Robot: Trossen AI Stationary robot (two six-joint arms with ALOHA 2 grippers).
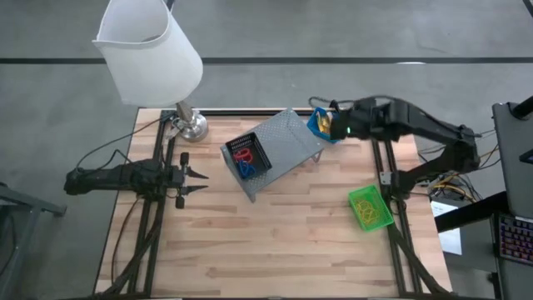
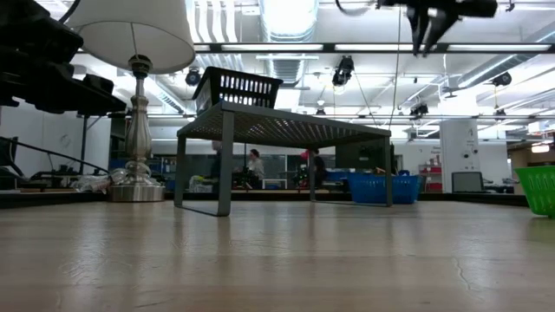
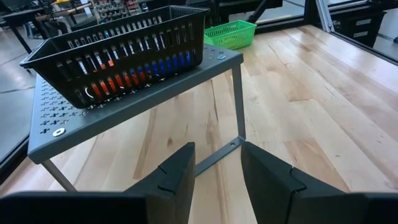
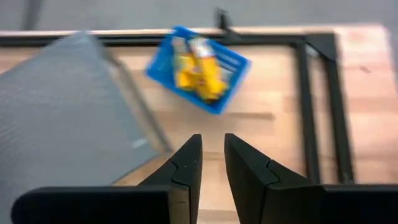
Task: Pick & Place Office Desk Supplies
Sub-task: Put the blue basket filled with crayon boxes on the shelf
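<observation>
A black bin (image 1: 248, 156) with red and blue loops (image 3: 134, 71) stands on a grey perforated metal shelf (image 1: 287, 143) at mid-table. A blue bin (image 4: 199, 68) with yellow oblong pieces (image 4: 196, 71) sits on the table past the shelf's far right corner. A green bin (image 1: 369, 208) stands near the right edge. My right gripper (image 4: 213, 143) hangs high above the blue bin (image 1: 315, 122), slanting down, open and with nothing in it. My left gripper (image 3: 217, 152) waits at the table's left (image 1: 193, 179), open, pointing toward the shelf.
A white-shaded lamp (image 1: 154, 50) with a metal base (image 1: 191, 125) stands at the far left corner. Black frame rails (image 4: 311, 99) run along the table's edges. Bare wood (image 1: 275, 250) lies in front of the shelf.
</observation>
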